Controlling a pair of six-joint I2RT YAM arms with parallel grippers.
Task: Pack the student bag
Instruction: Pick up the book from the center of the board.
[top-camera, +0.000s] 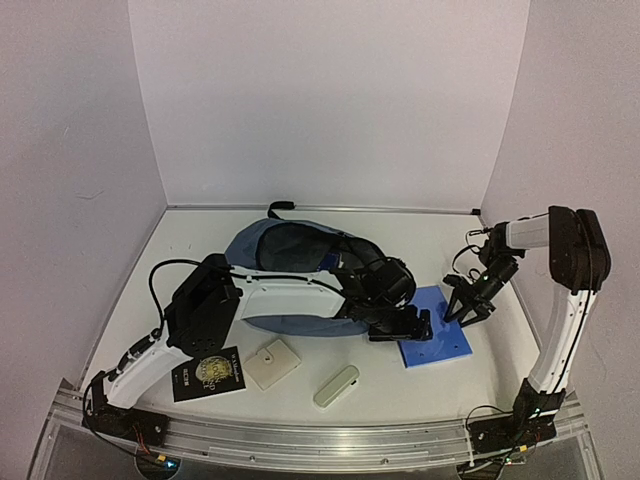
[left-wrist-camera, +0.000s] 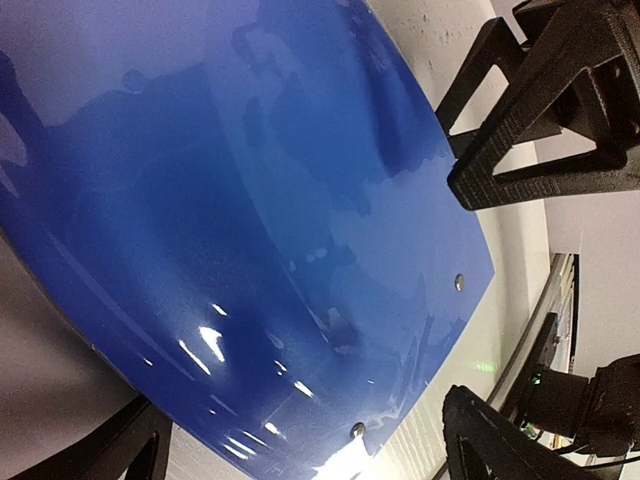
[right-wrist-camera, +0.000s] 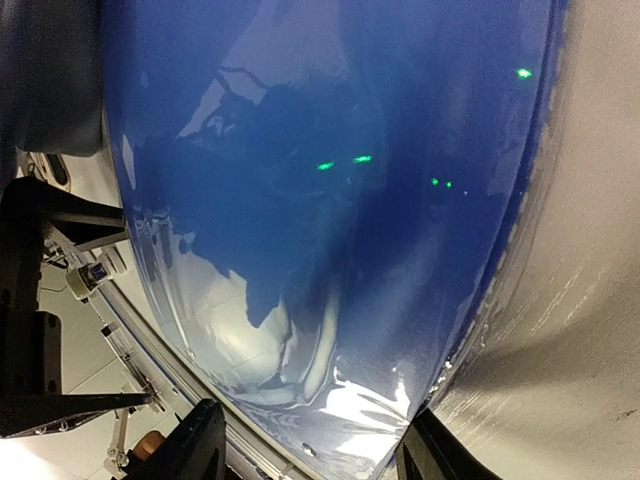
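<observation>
A glossy bright-blue notebook (top-camera: 440, 338) is seen lying flat at 3 o'clock on the white table (top-camera: 420, 240). A black booklet (top-camera: 210, 373) with a gold emblem is laid at 8 o'clock, a cream square box (top-camera: 272, 362) at 7 o'clock, and a pale oblong item (top-camera: 336, 385), possibly a case, at 6 o'clock.

Soft, even overhead light is filling the top view, leaving only faint shadows on the table (top-camera: 200, 240). In both wrist views white glare is streaking the glossy notebook (left-wrist-camera: 250, 250), which is bulging, seemingly from lens distortion.
</observation>
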